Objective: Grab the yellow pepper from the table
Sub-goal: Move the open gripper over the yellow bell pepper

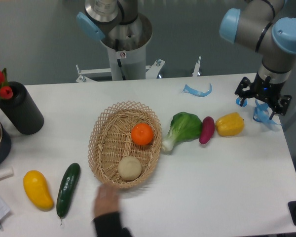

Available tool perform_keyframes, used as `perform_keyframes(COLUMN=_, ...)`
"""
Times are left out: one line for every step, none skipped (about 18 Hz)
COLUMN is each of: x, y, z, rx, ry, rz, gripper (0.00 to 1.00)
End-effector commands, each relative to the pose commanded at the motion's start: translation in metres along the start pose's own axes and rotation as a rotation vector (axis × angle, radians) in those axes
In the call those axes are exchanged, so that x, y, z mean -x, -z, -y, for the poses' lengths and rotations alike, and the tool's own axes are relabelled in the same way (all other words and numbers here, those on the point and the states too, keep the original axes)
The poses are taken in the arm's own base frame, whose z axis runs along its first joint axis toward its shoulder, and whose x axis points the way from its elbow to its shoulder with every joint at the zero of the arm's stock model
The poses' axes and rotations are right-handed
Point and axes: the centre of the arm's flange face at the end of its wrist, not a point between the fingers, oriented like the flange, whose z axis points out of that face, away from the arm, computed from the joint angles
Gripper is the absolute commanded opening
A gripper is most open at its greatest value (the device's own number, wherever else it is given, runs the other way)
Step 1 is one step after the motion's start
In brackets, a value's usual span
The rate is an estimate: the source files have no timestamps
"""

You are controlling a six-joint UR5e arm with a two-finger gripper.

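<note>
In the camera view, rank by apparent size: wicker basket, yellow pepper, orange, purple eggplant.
1. wicker basket, largest by far
2. yellow pepper
3. orange and purple eggplant: look similar in area, the eggplant longer but narrower, so I won't rank them.

**Grey Arm With Blue Caps**

The arm [259, 27] is made of round grey tubes. Its joints are covered with light blue caps. A black gripper [263, 100] with dark fingers is fixed at its end. A wide shiny silver base [121, 37] is seen behind the table, marked with a small red and white sticker.
</note>
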Motion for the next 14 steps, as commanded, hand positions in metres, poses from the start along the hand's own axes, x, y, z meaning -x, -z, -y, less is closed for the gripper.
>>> perform_keyframes(x=0.000, y=0.001, z=0.000, rx=0.000, ry=0.000, rz=0.001, gripper=1.00)
perform_keyframes(x=0.000, y=0.001, z=0.000, rx=-0.002, ry=-0.002, rz=0.003, gripper=1.00)
perform_keyframes(x=0.000, y=0.001, z=0.000, rx=-0.002, ry=-0.002, rz=0.001, gripper=1.00)
perform_keyframes(x=0.000, y=0.000, z=0.000, rx=-0.004, ry=0.000, rz=0.001, gripper=1.00)
perform_keyframes(x=-0.001, y=-0.002, z=0.000, rx=-0.003, ry=0.000, rz=-0.003, gripper=1.00)
perform_keyframes(x=-0.006, y=-0.009, z=0.001, rx=-0.004, ry=0.001, rz=-0.016, gripper=1.00)
perform_keyframes(x=-0.011, y=-0.017, z=0.000, rx=-0.005, ry=0.003, rz=-0.019, gripper=1.00)
perform_keyframes(x=-0.015, y=-0.023, z=-0.001, rx=-0.008, ry=0.007, rz=0.004, gripper=1.00)
perform_keyframes(x=-0.020, y=-0.032, z=-0.003, rx=-0.009, ry=0.008, rz=0.030, gripper=1.00)
perform_keyframes(x=-0.026, y=-0.041, z=-0.005, rx=-0.010, ry=0.000, rz=0.049, gripper=1.00)
perform_keyframes(x=-0.031, y=-0.047, z=-0.006, rx=-0.009, ry=0.000, rz=0.063, gripper=1.00)
perform_keyframes(x=-0.034, y=-0.051, z=-0.007, rx=-0.004, ry=-0.002, rz=0.069, gripper=1.00)
perform_keyframes(x=-0.036, y=-0.053, z=-0.006, rx=-0.003, ry=-0.002, rz=0.067, gripper=1.00)
perform_keyframes(x=-0.038, y=-0.054, z=-0.005, rx=0.000, ry=-0.005, rz=0.064, gripper=1.00)
